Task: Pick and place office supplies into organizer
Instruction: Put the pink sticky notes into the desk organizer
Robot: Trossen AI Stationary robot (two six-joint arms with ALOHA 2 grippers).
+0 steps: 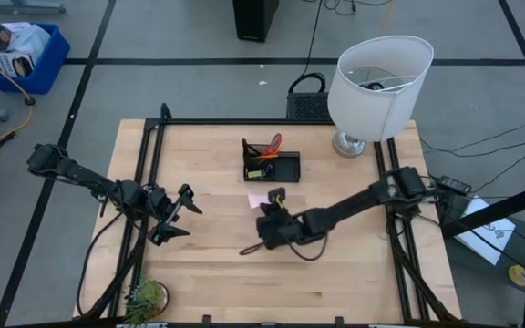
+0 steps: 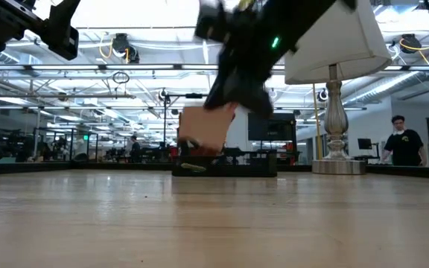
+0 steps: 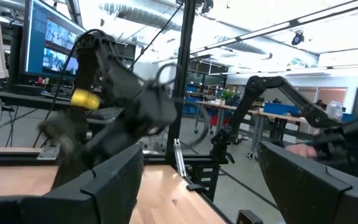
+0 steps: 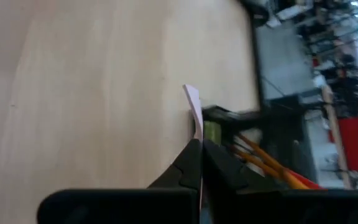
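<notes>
The black organizer (image 1: 272,164) stands at the table's far middle, with red-handled scissors (image 1: 274,143) and orange-yellow pencils (image 4: 267,163) sticking up out of it. Just on its near side my right gripper (image 1: 275,197) is shut on a pink sticky-note pad (image 2: 203,128), which hangs above the table in front of the organizer (image 2: 226,162). My left gripper (image 1: 182,211) waits open over the table's left part, with nothing between its fingers (image 3: 114,180). A thin dark cable loops from the right gripper. My right gripper pinches the pink pad by one edge (image 4: 196,127) between its two shut fingers (image 4: 219,165). They slant downward from the table's near right toward the organizer. The pad is lifted clear of the table and hangs below the fingers (image 2: 229,93), seen edge-on in the right wrist view.
A lamp with a big white shade (image 1: 379,77) stands at the far right corner on its metal foot (image 1: 349,144). A small green plant (image 1: 146,299) sits at the near left corner. Black frame rails (image 1: 149,164) run along the table's sides. A person (image 2: 404,141) stands in the room behind.
</notes>
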